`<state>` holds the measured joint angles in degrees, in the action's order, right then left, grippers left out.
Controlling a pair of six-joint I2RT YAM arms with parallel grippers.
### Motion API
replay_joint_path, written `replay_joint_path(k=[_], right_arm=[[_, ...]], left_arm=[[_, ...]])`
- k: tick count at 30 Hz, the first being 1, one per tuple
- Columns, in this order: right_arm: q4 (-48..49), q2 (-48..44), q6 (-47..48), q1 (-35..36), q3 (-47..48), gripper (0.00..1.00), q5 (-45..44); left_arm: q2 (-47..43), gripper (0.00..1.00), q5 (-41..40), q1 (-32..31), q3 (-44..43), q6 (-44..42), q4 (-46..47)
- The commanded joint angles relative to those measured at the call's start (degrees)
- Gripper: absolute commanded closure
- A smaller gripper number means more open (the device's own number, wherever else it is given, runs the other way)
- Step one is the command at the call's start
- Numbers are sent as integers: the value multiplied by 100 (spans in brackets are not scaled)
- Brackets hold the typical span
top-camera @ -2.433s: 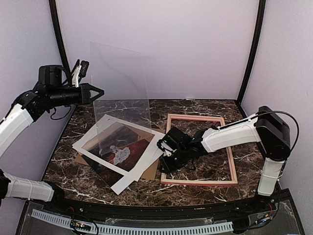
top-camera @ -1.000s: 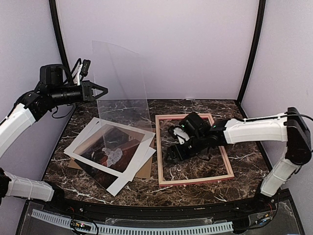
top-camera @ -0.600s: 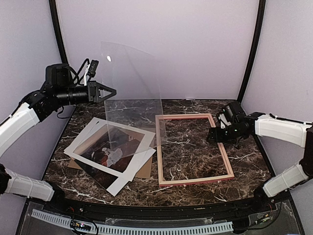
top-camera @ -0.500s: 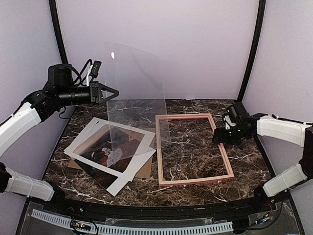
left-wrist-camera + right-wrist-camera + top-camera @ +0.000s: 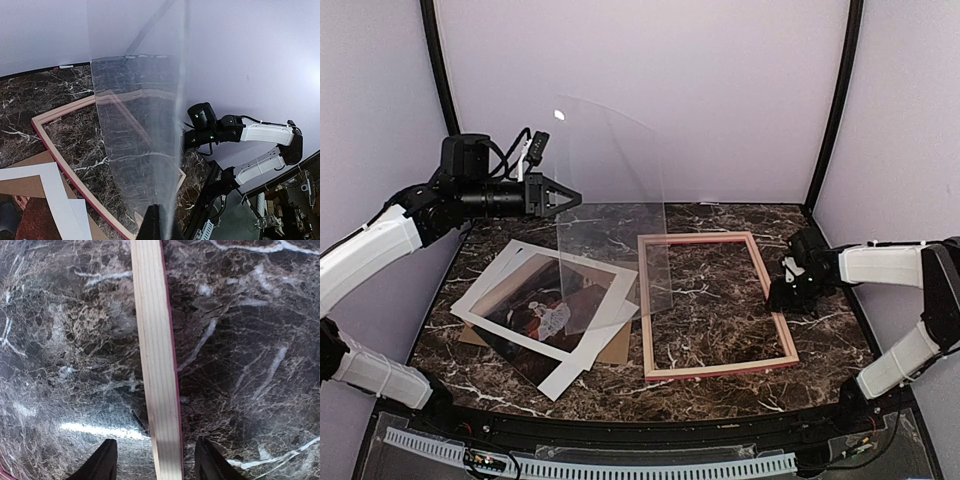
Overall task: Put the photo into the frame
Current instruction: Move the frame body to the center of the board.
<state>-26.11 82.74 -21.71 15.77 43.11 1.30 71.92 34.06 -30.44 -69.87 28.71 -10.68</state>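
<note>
The pink frame [image 5: 712, 303] lies flat at the table's middle right. My right gripper [image 5: 788, 296] is open and astride the frame's right rail [image 5: 159, 375], one finger on each side. The photo [image 5: 552, 305], dark reddish with a white figure, lies at the left under a white mat border [image 5: 500, 292] and over a brown board [image 5: 612, 348]. My left gripper [image 5: 566, 198] is shut on a clear transparent sheet [image 5: 612, 215] and holds it upright above the table, its lower edge near the frame's left rail. The sheet runs down the middle of the left wrist view [image 5: 140, 145].
The marble table [image 5: 720, 300] shows inside the frame. Black corner posts [image 5: 835, 100] and purple walls close in the back and sides. The right arm [image 5: 240, 132] shows in the left wrist view beyond the sheet.
My left gripper has carried the clear sheet to the right, toward the frame. My right gripper has drawn back from the frame's inside to its right rail, and the frame has shifted left.
</note>
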Motion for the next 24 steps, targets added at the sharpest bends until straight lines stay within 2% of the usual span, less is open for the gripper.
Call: replay_joint_path(k=[1, 9, 15, 16, 21, 24], right_arm=[[376, 93, -153, -21, -241, 51, 347], [685, -441, -700, 19, -796, 65, 783], [766, -987, -1117, 262, -1222, 66, 904], [694, -1071, -1148, 268, -1231, 64, 828], [323, -1248, -1029, 232, -875, 38, 143], [232, -1098, -830, 46, -558, 30, 57]], left_arm=[[37, 100, 124, -94, -181, 42, 431], [198, 100, 138, -187, -265, 71, 524], [325, 100, 176, -271, -195, 230, 790], [358, 100, 192, -312, -181, 297, 877], [637, 100, 239, -647, -183, 555, 1317], [868, 100, 229, -881, -312, 785, 1606]])
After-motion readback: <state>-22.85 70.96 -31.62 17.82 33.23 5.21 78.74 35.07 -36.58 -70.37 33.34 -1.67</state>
